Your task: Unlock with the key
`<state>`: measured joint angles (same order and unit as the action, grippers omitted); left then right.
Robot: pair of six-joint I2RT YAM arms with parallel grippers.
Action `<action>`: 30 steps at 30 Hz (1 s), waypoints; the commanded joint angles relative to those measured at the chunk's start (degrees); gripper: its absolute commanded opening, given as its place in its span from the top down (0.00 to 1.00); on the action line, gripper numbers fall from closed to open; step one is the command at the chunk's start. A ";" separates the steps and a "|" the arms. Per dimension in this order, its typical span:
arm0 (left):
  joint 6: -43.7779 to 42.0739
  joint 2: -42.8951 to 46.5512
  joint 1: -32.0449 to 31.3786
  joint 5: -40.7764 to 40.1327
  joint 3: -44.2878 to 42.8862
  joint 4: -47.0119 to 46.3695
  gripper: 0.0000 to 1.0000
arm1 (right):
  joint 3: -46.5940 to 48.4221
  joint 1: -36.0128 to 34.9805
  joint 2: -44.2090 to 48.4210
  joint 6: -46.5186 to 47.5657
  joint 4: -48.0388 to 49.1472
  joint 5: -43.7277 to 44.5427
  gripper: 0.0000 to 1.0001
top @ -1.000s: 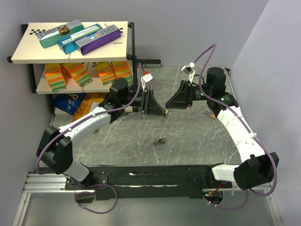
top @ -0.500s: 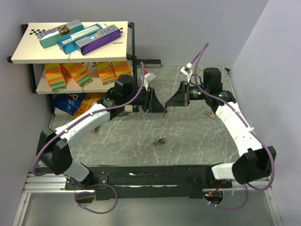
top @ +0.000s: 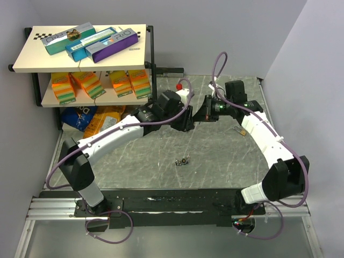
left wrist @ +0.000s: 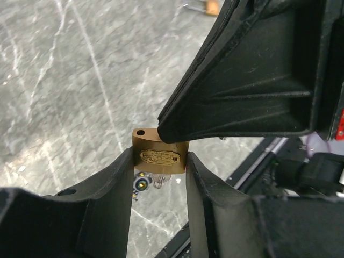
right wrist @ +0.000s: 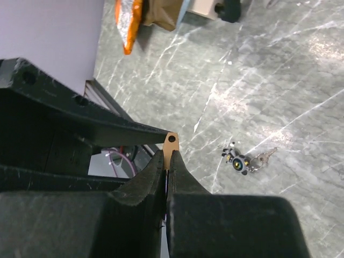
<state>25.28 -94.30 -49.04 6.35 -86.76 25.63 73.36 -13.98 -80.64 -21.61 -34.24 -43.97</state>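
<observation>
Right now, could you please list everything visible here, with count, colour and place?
padlocks: two, brass, one held above the table, one on the table, right side
key bunch: one, dark silver, on the table, centre
boxes: three, teal, blue, purple, top of the shelf
packs: several, orange-green, lower shelf
bags: two, blue and orange, under the shelf
left hand: one, black, shut on padlock
right hand: one, black, shut on padlock

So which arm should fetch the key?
Probably right. The left gripper holds the padlock and must steady it; the right gripper is only pinched shut at its top corner, and the key lies loose on the table.
</observation>
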 commanded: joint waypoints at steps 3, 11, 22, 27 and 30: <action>3.11 -2.81 -0.09 -5.47 1.32 -0.92 0.99 | -2.87 -0.79 -3.81 -1.42 7.25 1.25 0.82; 5.83 -10.28 1.48 -4.34 1.51 -0.32 0.99 | -6.30 0.35 -11.20 -0.10 17.01 -2.36 0.43; 6.98 -21.71 4.21 -4.41 -3.50 3.28 0.99 | -14.03 7.12 -11.21 -1.86 16.48 9.08 0.38; 9.43 -28.28 5.97 -6.09 -9.91 9.87 0.99 | -14.92 8.62 -8.57 -2.13 15.79 9.69 0.37; 11.19 -31.37 6.41 -9.33 -13.51 12.86 0.99 | -14.30 8.88 -7.43 -1.69 14.38 10.65 0.37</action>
<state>33.10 -122.89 -43.53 0.86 -94.91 33.76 58.00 -5.39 -92.68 -23.51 -19.64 -34.85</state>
